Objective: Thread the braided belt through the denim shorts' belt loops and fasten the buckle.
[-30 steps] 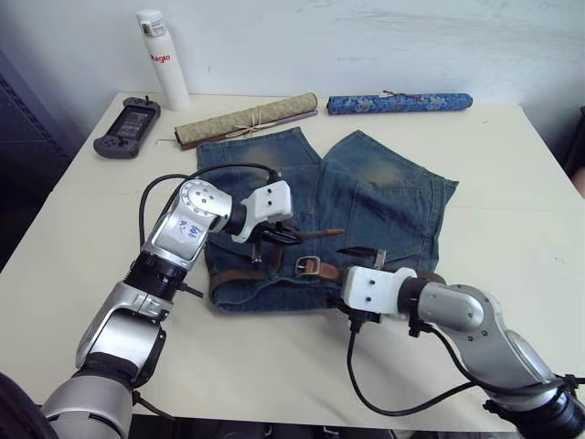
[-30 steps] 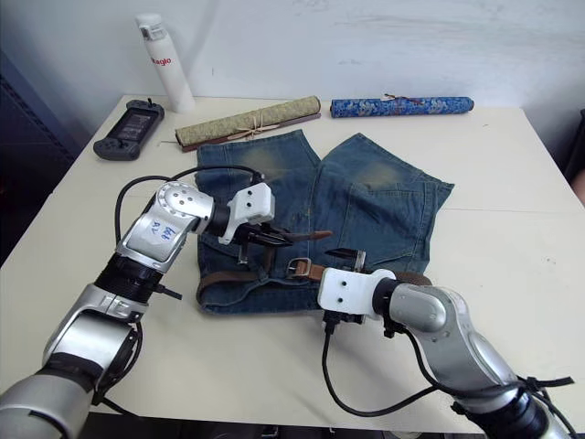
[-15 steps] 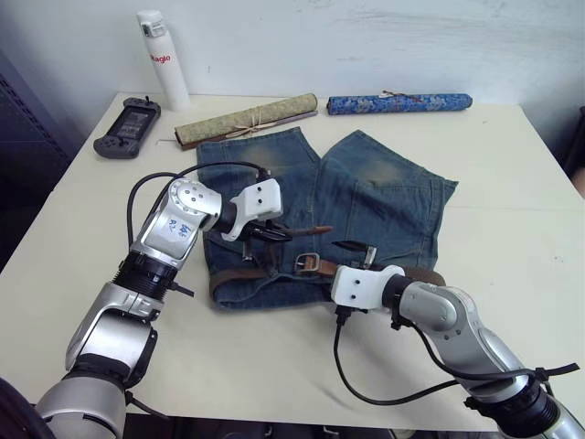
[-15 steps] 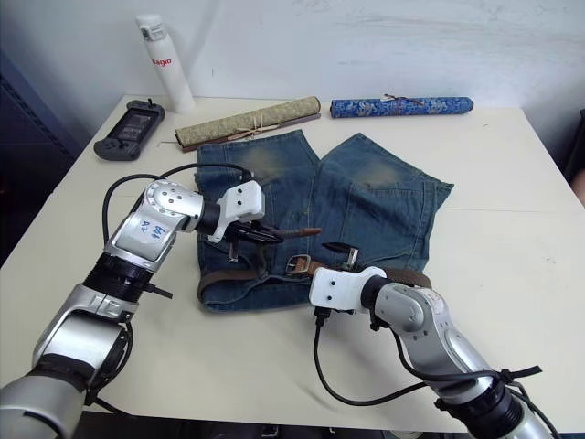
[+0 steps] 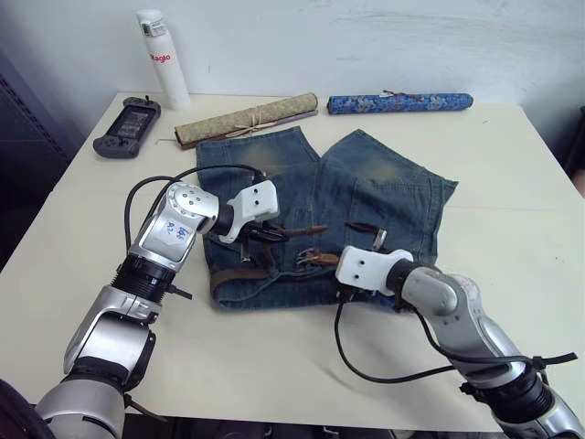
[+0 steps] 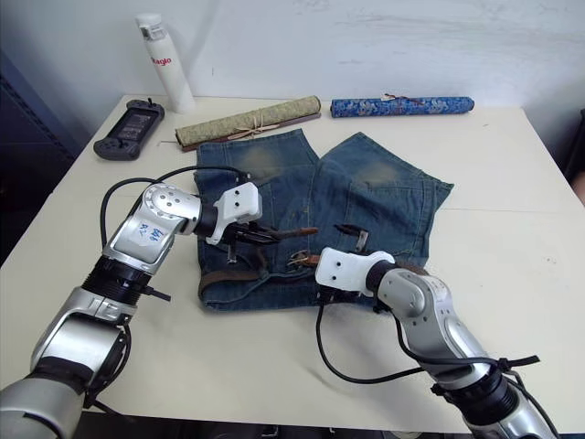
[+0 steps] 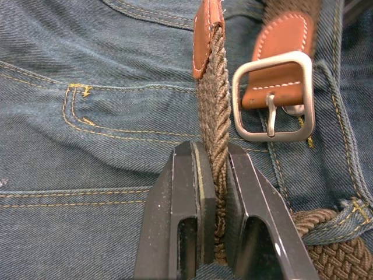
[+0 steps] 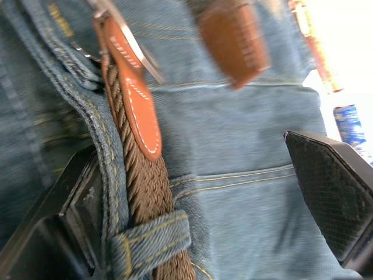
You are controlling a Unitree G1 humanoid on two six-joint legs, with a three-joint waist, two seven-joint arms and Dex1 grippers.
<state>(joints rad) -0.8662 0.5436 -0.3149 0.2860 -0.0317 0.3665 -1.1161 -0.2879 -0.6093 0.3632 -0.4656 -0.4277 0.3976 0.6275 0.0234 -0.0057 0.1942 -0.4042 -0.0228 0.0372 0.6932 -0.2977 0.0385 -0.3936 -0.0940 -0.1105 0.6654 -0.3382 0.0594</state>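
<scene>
Left gripper point(image 7: 214, 175) clamps the braided belt point(image 7: 214, 111); right gripper point(image 8: 192, 192) gapes over the denim shorts point(image 8: 245, 134).

Head stereo pair looking down over table point(image 5: 73, 229), wrist cameras close above denim shorts point(image 7: 87, 70), sharing waistband

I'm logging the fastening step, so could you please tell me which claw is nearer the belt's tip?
Left. The left claw is shut on the belt just behind its tip; the right claw sits open beside the buckle.
</scene>
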